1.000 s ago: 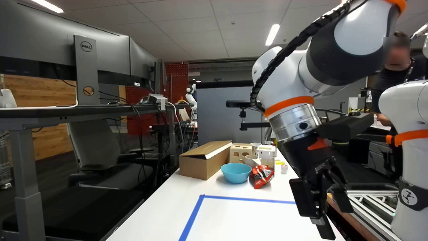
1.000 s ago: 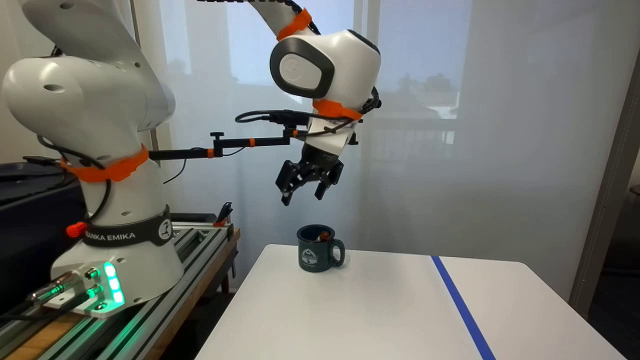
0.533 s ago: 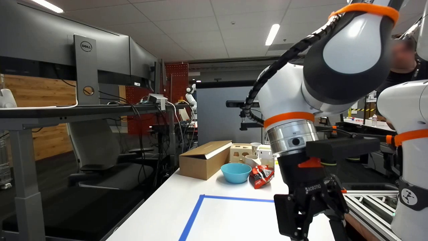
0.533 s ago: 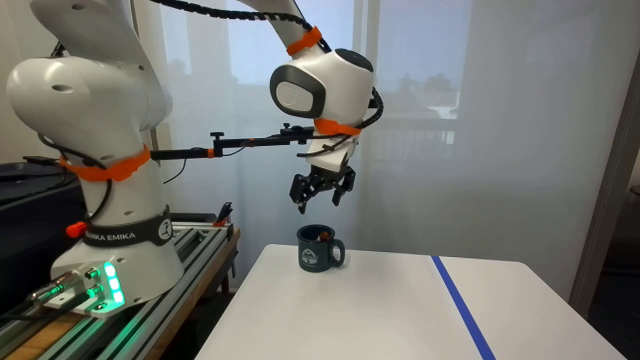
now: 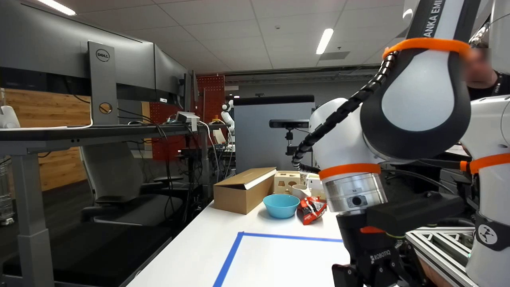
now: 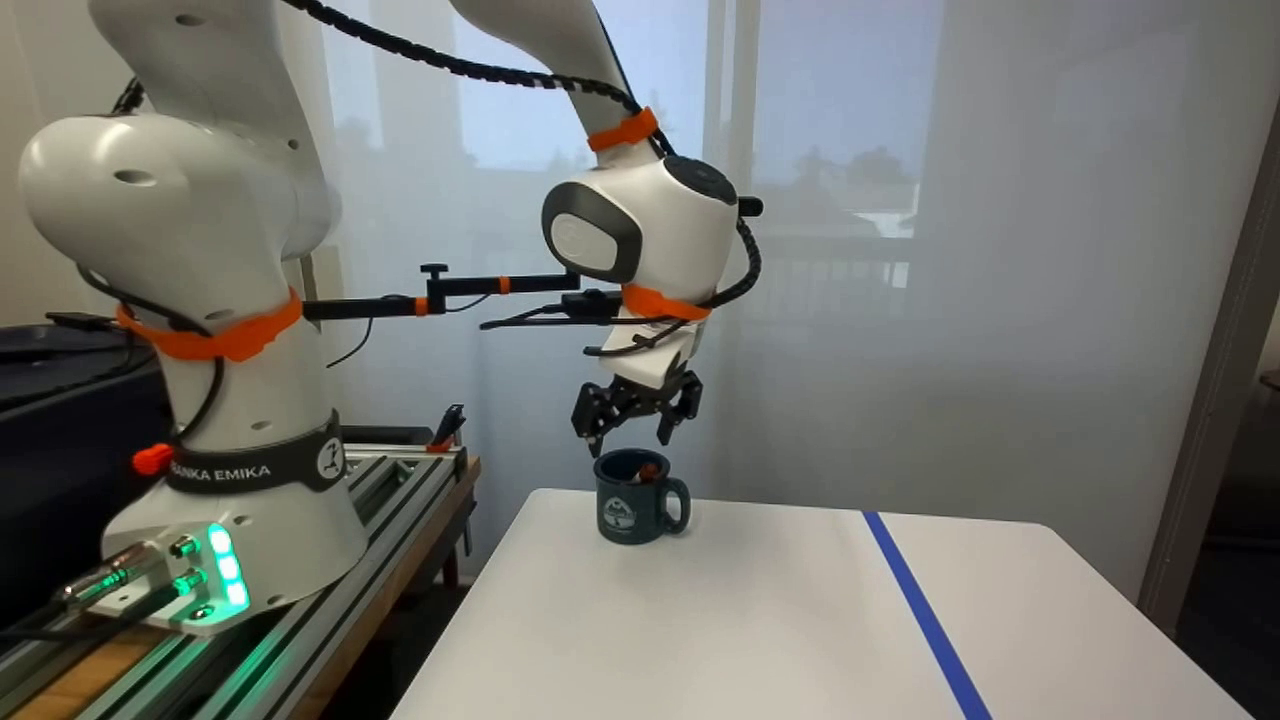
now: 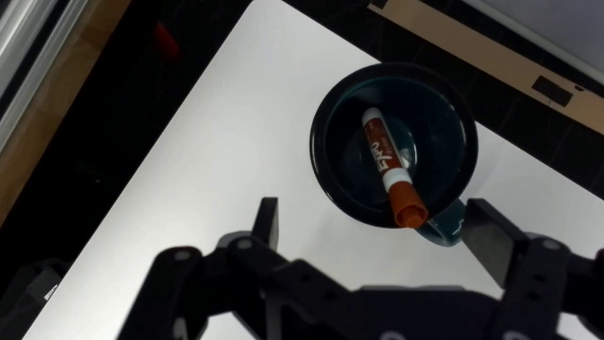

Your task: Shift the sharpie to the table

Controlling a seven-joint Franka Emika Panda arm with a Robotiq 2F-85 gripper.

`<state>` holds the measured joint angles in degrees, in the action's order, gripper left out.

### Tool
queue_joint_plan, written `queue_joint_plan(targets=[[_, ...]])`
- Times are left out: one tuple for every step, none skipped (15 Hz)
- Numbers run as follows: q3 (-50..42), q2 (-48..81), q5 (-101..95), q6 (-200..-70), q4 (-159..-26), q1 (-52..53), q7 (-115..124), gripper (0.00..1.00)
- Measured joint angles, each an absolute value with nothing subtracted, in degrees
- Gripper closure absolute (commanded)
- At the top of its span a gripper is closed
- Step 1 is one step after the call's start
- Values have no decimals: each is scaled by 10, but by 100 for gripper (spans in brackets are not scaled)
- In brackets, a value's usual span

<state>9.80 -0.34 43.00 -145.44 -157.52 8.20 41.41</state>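
Jaws wide apart, nothing held; my gripper (image 6: 631, 442) hangs close above dark green mug (image 6: 635, 508). Exterior view, left to right: far left corner of table (image 6: 780, 620); mug near that corner; blue tape (image 6: 925, 610) running from far edge. Wrist view: sharpie (image 7: 388, 163) leaning inside mug, white tail at left, brown label lettered EXPO, white collar, orange-brown cap at right overlapping mug's rim.

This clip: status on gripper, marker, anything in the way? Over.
Gripper open, holding nothing. Marker leaning inside mug, not yet on table. Mug may hinder grasp.
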Motion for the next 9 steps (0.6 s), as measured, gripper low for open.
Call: queue_joint_plan(targets=[[100,2,437,-1457,-1574,84,412,0],[102,6,445,-1460,-1573,86,410,0],[104,9,452,-1461,-1572,88,408,0],[106,11,458,-1461,-1569,91,406,0],[107,13,463,-1461,-1565,92,405,0],[107,15,466,-1462,-1561,93,404,0],[107,17,467,-1463,-1556,94,403,0],[106,20,467,-1465,-1551,93,403,0],[105,24,467,-1467,-1546,93,403,0]])
